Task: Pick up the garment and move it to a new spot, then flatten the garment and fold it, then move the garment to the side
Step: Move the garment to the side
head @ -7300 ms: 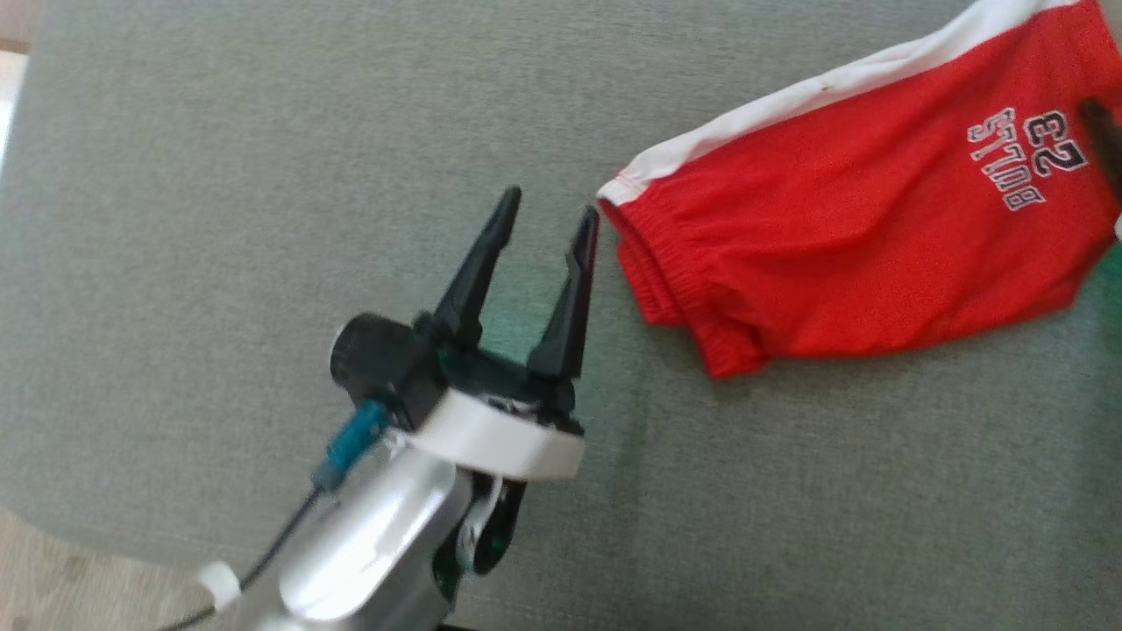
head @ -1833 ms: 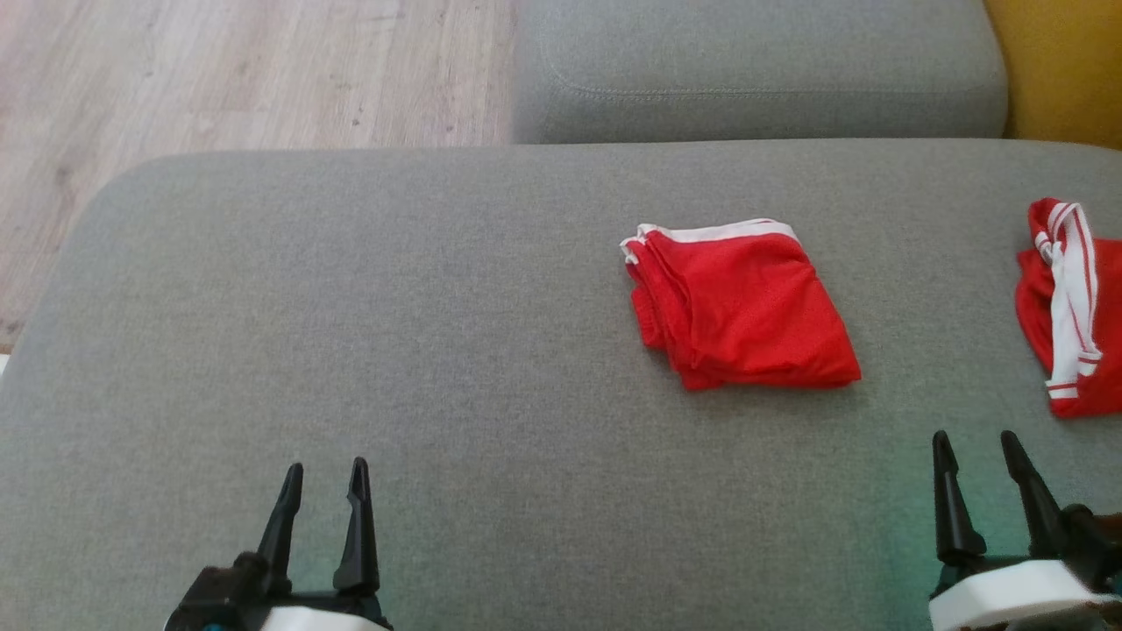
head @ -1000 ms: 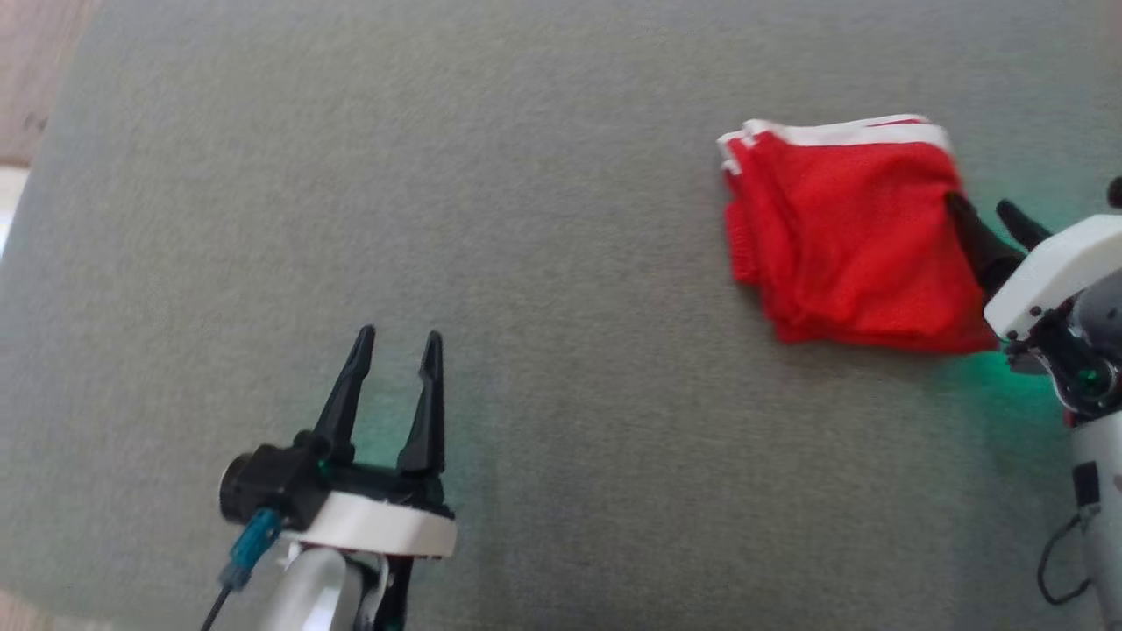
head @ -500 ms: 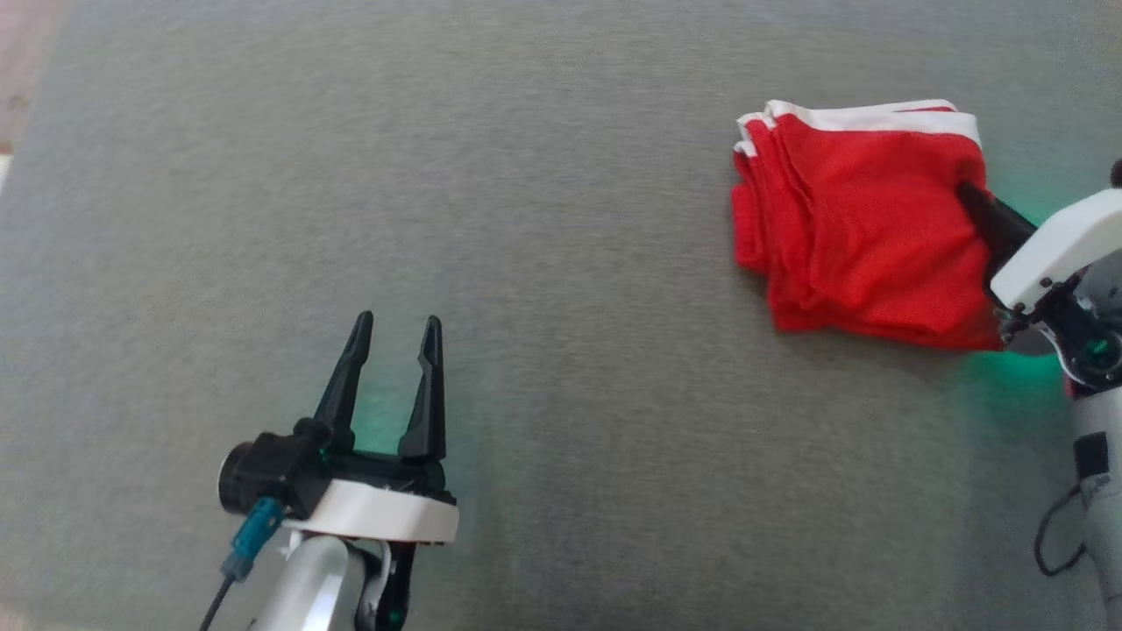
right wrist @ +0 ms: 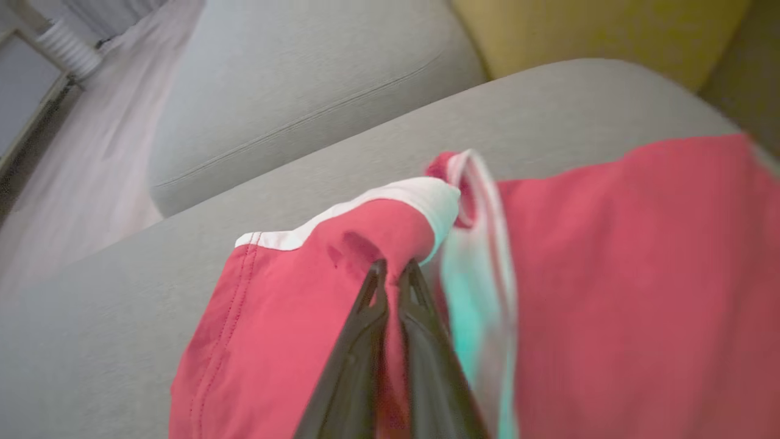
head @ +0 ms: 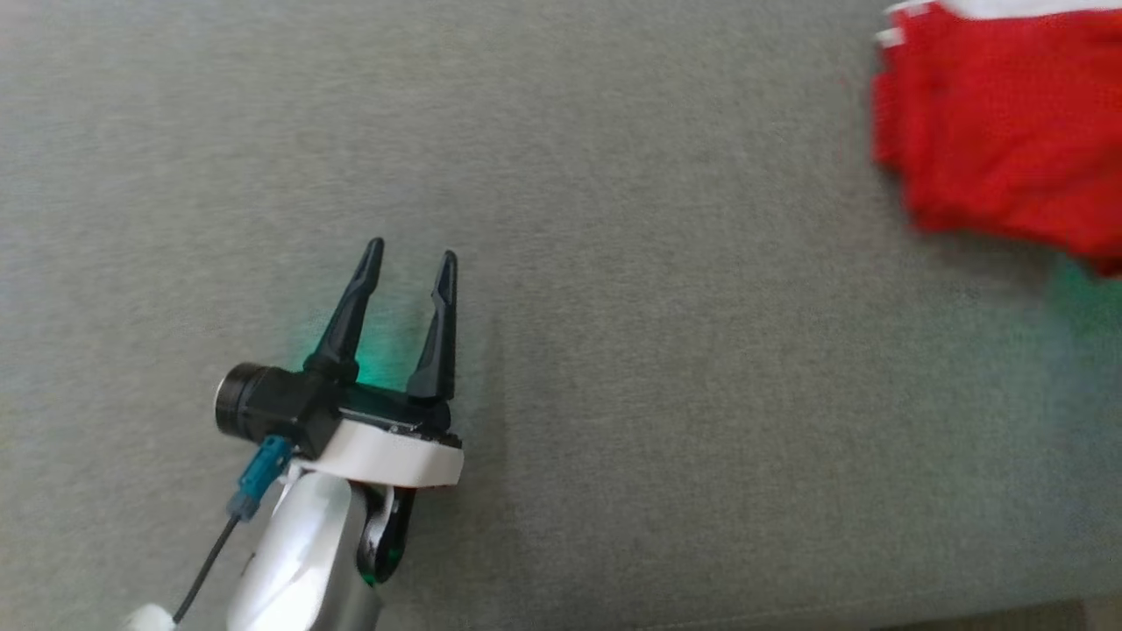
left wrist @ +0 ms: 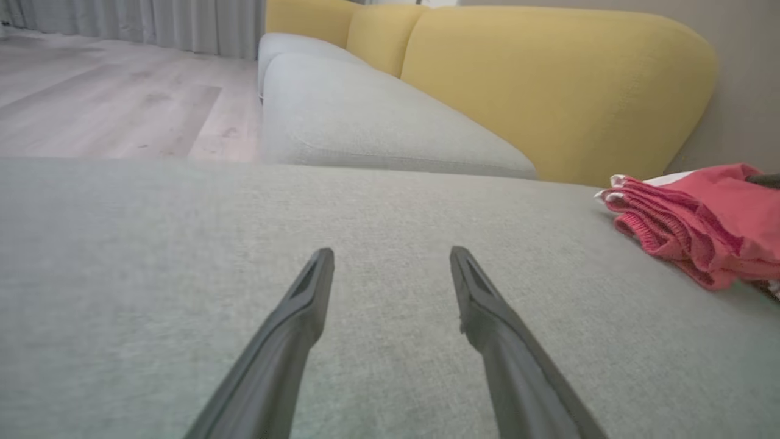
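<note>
The garment [head: 1008,123] is a folded red pair of shorts with a white band, lying at the top right of the head view on the grey sofa cushion [head: 614,394]. In the right wrist view my right gripper [right wrist: 395,265] is shut, pinching a raised fold of the garment [right wrist: 292,305] near its white band. My left gripper [head: 412,248] hovers open over bare cushion at the lower left, far from the cloth. The left wrist view shows my left gripper [left wrist: 392,253] with its fingers spread and nothing between them, and the garment [left wrist: 701,219] off to the right.
A second red garment with striped white trim [right wrist: 640,274] lies right beside the held one. A yellow backrest [left wrist: 548,79] and another grey cushion [left wrist: 365,122] stand beyond. Wooden floor [left wrist: 91,103] lies past the cushion's far edge.
My right gripper closed on the garment's right edge and lifted it slightly. The head camera has shifted, so the garment now sits in the top right corner. The left gripper stayed open.
</note>
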You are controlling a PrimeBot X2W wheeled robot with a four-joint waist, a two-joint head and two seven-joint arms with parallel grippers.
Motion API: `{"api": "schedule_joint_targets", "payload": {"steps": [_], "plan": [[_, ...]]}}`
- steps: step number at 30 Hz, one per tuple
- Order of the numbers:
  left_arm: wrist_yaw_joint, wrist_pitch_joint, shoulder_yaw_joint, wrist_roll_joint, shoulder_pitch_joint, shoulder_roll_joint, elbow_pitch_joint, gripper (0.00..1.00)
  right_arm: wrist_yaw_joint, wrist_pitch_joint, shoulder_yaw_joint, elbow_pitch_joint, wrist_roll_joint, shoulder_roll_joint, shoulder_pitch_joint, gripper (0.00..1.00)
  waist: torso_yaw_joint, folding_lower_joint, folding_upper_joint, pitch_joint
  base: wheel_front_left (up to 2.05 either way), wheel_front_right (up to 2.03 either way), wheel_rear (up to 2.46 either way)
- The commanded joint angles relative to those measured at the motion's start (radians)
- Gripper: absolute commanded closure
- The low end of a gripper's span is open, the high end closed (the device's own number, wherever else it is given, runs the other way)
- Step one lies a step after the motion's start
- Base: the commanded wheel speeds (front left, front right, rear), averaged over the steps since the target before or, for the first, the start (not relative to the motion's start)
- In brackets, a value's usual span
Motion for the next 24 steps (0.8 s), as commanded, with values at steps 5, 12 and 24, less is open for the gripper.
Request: {"api": "schedule_joint_targets", "payload": {"steps": [5,12,24], "plan": [[-0.01,-0.009,0.024,0.017,-0.026,0.021,-0.008,0.0,-0.001,0.039,-0.064,-0.034,-0.021,-0.102,-0.053,1.0,-0.033,-0.0001,0.0,0.037,0.0,0.0,0.0],[-0.013,-0.009,0.027,0.021,-0.018,0.034,-0.005,0.0,-0.001,0.092,-0.096,0.006,-0.156,-0.201,-0.073,1.0,-0.01,-0.0001,0.0,0.035,0.0,0.0,0.0],[-0.005,-0.009,0.038,0.015,0.005,0.024,-0.023,0.0,-0.001,-0.078,-0.046,0.11,-0.509,-0.326,-0.053,0.0,0.029,-0.0001,0.0,0.028,0.0,0.0,0.0]]}}
